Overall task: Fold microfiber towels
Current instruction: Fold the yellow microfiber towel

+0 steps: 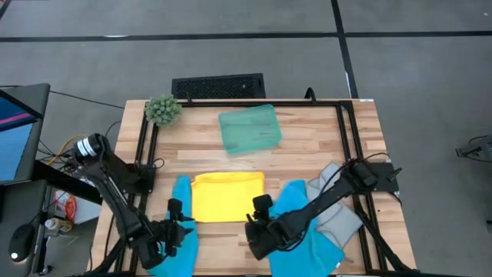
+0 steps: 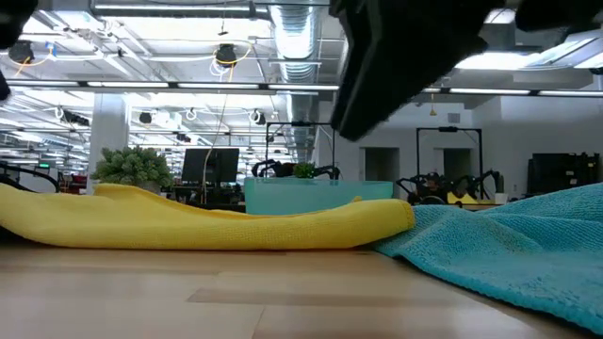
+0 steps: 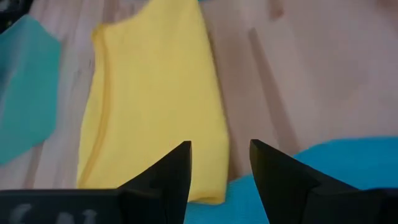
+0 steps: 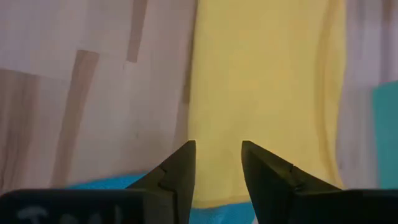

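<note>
Both grippers, left (image 1: 178,218) and right (image 1: 258,217), hover apparently empty-jawed flanking the yellow towel (image 1: 227,197).

The right arm covers only a strip of the grey towel (image 1: 344,217) (most of it showing).

One yellow towel (image 1: 227,196), two blue towels (image 1: 304,231) (one grey towel (image 1: 338,215)).

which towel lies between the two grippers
The yellow towel, folded flat at the table's middle. The blue towels flank it under the arms; the grey towel lies far right.
</note>
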You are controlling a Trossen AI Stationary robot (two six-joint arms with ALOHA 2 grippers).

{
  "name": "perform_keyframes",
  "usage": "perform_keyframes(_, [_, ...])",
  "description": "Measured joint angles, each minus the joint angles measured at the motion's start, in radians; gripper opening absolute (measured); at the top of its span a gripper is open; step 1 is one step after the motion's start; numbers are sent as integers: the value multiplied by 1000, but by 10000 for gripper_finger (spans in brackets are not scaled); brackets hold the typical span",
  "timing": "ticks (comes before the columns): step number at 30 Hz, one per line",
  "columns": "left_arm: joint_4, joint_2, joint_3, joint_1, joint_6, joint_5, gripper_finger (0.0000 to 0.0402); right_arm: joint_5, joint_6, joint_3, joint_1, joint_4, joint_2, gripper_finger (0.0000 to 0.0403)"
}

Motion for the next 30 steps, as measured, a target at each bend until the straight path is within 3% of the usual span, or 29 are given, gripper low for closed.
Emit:
perform_keyframes(7, [-1,42,1,2,3,19,156,-22,-19,-171,0,148,-59,168])
perform_keyframes(13, [3,41,1,11,23,37,156,-41,-39,-379,-4,506,-129,169])
perform_keyframes(21, [6,43,1,25,45,58,155,-40,32,-521,-10,591,-133,171])
perform_keyframes(30, [3,85,0,44,130,119,155,-41,57,-555,-10,616,-133,171])
